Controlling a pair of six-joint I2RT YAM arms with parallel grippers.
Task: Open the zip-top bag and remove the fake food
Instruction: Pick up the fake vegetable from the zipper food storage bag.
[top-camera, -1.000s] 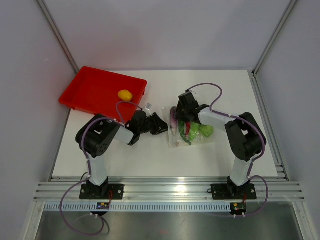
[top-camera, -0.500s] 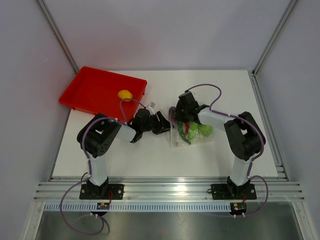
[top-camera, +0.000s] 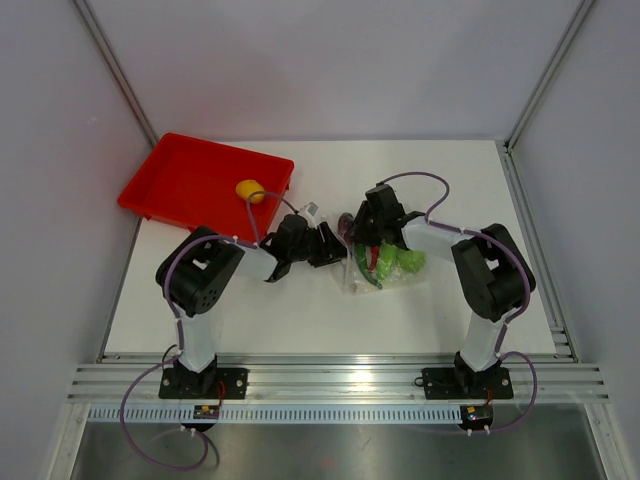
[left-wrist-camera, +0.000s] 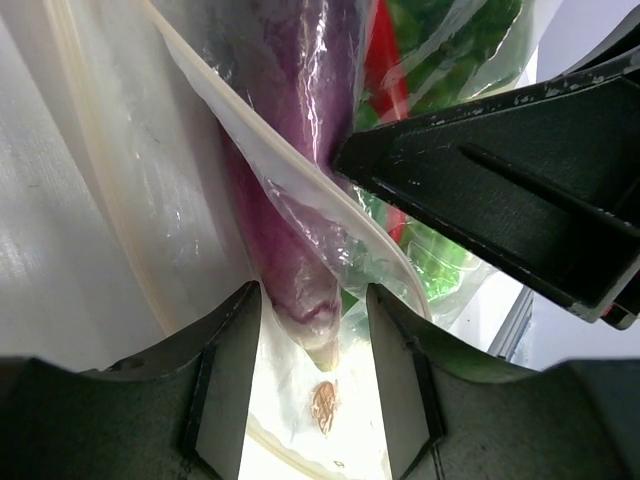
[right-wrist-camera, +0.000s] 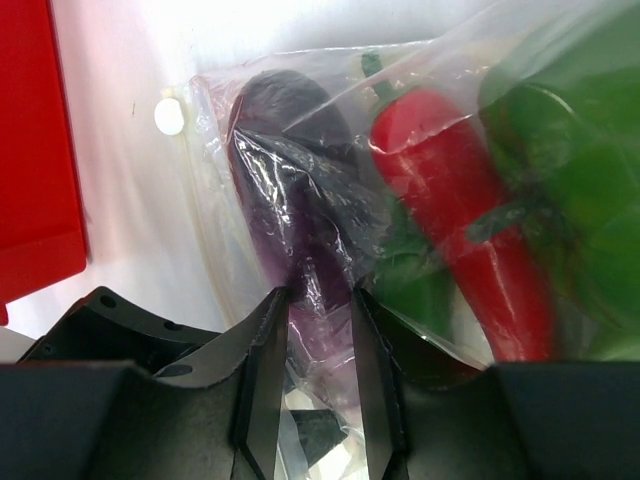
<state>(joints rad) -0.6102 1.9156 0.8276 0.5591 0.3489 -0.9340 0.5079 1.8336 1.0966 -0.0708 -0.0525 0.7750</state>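
The zip-top bag (top-camera: 352, 284) lies on the table (top-camera: 300, 320) between the two arms, mouth toward the left, with most of the fake food inside: the purple piece (left-wrist-camera: 290, 200), a red pepper (right-wrist-camera: 450, 190) and green pieces (top-camera: 405, 262). A yellow piece (top-camera: 248, 190) already sits in the red tray (top-camera: 185, 180). The left hand (left-wrist-camera: 312, 300) stands open with its fingers on either side of the purple piece's tip at the bag's mouth. The right hand (right-wrist-camera: 318, 300) straddles the same piece through the plastic, and I cannot tell whether it is clamped on the film or only set around it. The step looks like drawing the purple piece out. To do it well, the left hand should close on the piece itself, not on the loose lip of film over it, while the right hand pins the bag so it does not slide along. Compared with a second ago, the left hand has moved right, up to the bag's mouth, while the right hand, the bag and the yellow piece sit much as they did.
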